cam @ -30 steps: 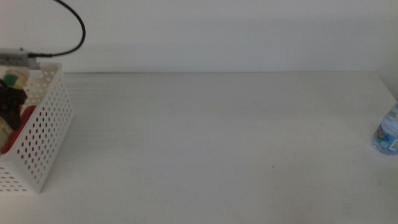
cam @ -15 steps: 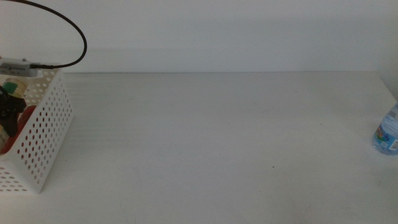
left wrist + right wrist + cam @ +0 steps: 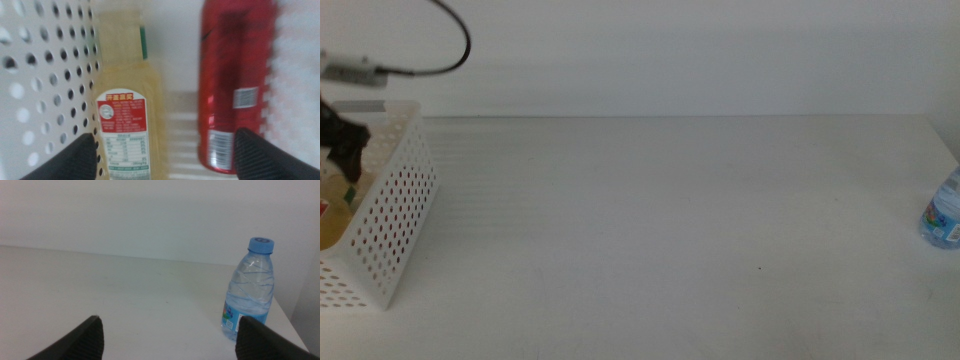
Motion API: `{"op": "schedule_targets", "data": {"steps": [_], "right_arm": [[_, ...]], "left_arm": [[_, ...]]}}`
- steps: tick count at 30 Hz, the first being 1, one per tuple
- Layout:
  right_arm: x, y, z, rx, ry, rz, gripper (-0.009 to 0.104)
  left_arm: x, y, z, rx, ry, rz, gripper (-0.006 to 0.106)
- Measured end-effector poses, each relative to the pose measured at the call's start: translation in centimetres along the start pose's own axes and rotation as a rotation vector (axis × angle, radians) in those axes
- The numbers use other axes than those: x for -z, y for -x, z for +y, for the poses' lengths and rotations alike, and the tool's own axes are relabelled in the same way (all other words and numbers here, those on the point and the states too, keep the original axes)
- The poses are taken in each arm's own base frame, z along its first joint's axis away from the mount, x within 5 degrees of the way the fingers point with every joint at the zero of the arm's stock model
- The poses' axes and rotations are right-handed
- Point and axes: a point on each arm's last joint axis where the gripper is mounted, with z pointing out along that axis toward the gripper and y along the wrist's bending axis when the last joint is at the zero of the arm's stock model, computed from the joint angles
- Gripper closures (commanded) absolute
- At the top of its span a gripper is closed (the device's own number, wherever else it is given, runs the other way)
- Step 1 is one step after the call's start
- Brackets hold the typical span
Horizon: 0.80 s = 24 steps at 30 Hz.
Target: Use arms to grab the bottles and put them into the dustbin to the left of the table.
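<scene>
My left gripper hangs inside the white perforated dustbin at the table's left edge, jaws open and empty. In the left wrist view the yellow-liquid bottle and the red soda can lie side by side on the dustbin floor below the open left gripper. The blue-capped water bottle stands upright at the table's far right edge. In the right wrist view it stands ahead of the open, empty right gripper, off to one side. The right arm is out of the middle view.
The white table stretches bare between dustbin and water bottle. A black cable loops above the left arm. A pale wall stands behind the table's far edge.
My left gripper has risen a little inside the dustbin. The yellow-liquid bottle it had with it now lies in the dustbin. The water bottle has not moved.
</scene>
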Motion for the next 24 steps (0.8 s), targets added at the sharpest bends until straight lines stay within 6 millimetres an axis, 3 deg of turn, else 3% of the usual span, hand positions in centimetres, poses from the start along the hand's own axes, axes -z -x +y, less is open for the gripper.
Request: {"op": "schedule_targets", "data": {"steps": [5, 10, 16, 24], "right_arm": [[0.0, 0.0, 0.0, 0.000, 0.000, 0.000, 0.012], [0.0, 0.0, 0.0, 0.000, 0.000, 0.000, 0.012], [0.0, 0.0, 0.0, 0.000, 0.000, 0.000, 0.012], [0.0, 0.0, 0.0, 0.000, 0.000, 0.000, 0.012]], "left_arm": [[4.4, 0.3, -2.3, -0.016, 0.014, -0.109, 0.013], [9.7, -1.0, -4.9, -0.009, -0.068, -0.269, 0.016], [14.7, -4.8, -9.2, -0.092, -0.225, -0.507, 0.017], [17.6, -11.6, -13.4, -0.238, -0.430, -0.615, 0.017]]}}
